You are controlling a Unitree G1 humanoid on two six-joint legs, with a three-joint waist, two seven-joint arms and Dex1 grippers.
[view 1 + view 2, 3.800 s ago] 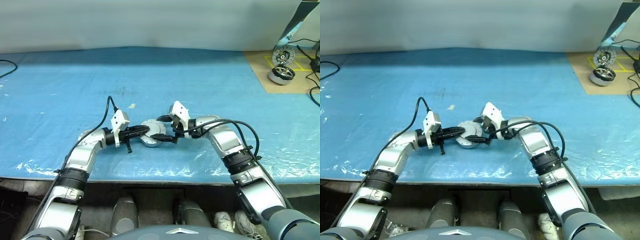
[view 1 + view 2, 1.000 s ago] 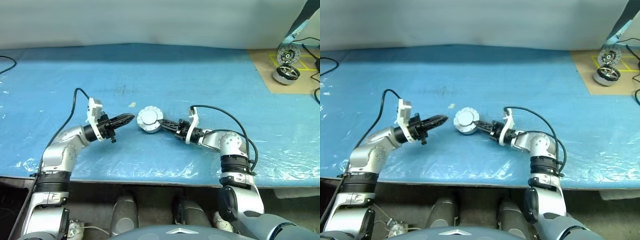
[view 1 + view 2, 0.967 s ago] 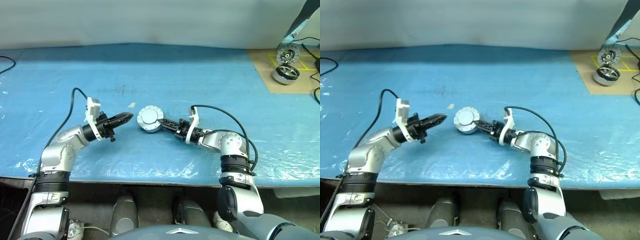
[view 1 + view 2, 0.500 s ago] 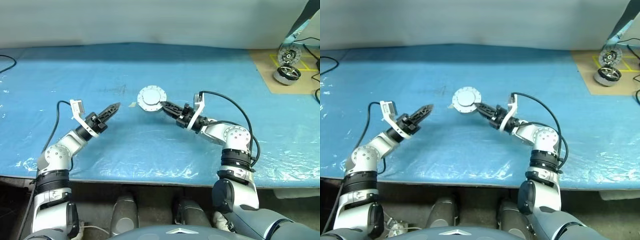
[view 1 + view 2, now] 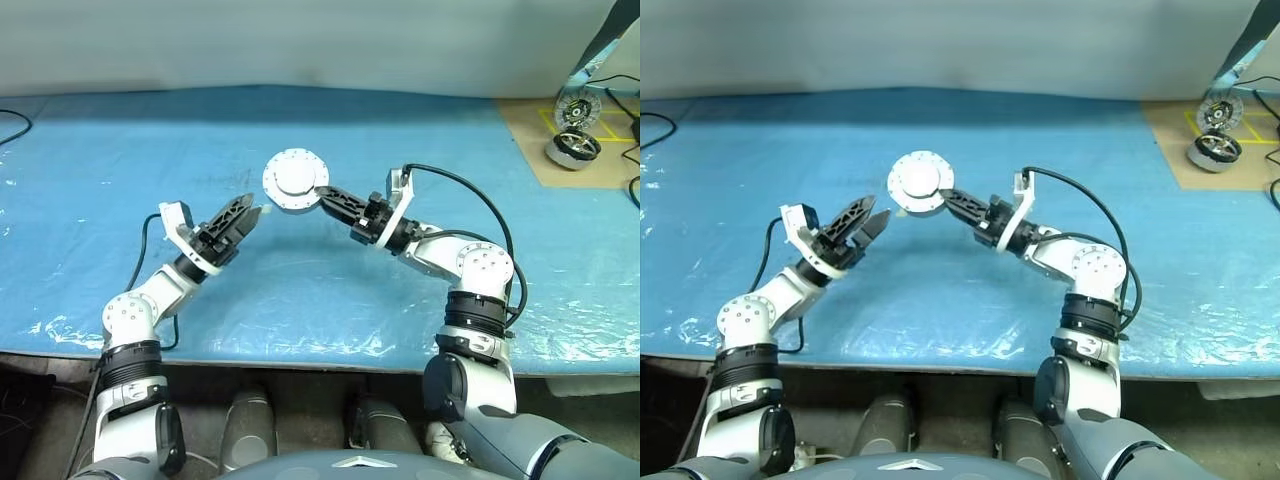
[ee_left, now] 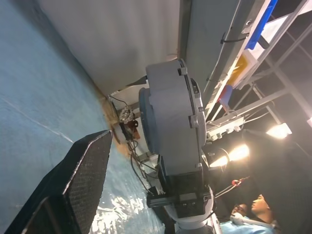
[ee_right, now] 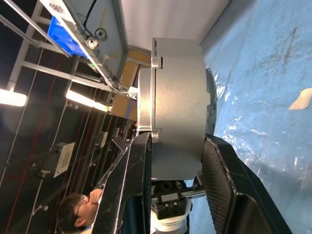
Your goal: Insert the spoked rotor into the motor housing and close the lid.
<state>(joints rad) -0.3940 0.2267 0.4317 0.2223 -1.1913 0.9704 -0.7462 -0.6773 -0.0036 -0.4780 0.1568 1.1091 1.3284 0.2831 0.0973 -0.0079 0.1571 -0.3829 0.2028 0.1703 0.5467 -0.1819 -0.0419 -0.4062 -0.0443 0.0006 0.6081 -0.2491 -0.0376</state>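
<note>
Right gripper (image 5: 322,197) pinches the closed motor housing (image 5: 295,182) and holds it up over the blue table (image 5: 420,150).
Its two black fingers (image 7: 131,195) clamp the flat faces of the silver assembly, whose lid (image 5: 917,178) faces the head camera with its toothed edge showing; the left gripper (image 5: 240,216) hangs just beside it with its jaws spread, touching nothing. Two silver spoked wheels (image 5: 572,128) sit on a brown board (image 5: 530,140) at the table's far right corner.
</note>
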